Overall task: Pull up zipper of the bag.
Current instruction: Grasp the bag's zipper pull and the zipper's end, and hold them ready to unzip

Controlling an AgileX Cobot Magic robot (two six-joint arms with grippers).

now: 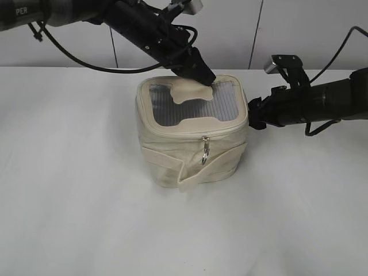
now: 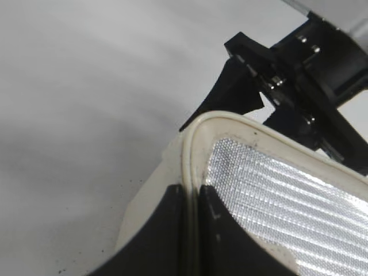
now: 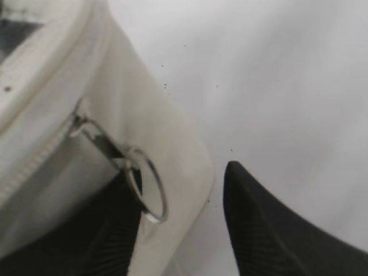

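- Centrally on the white desk [image 1: 69,218] sits the bag [image 1: 192,155], the landmark for everything else; if it slides or tips when the zipper is tugged, the pull is wasted, and only one arm appears to steady it.
- That steadying comes from the left end effector [image 2: 192,198], pressed at the bag's back edge with its fingers nearly together, pinching the raised rim of the lid [image 2: 276,190]. The rim is thin, so the grip looks liable to slip off under a sideways load.
- At the bag's right-hand corner the right end effector [image 3: 178,218] stands open, one finger behind a silver ring pull [image 3: 146,187], the other clear of the bag. Closing from here risks catching the bag's wall instead of the ring, or nudging the loose ring aside.
- The zipper [image 3: 29,167] runs round the bag's lid rim; a pull angled away from the track could jam the slider at the corner.
- On the bag's front hangs a second pull tab [image 1: 205,150] above the strap [image 1: 195,172], well apart from both end effectors; whether the track is shut between the two tabs cannot be told.
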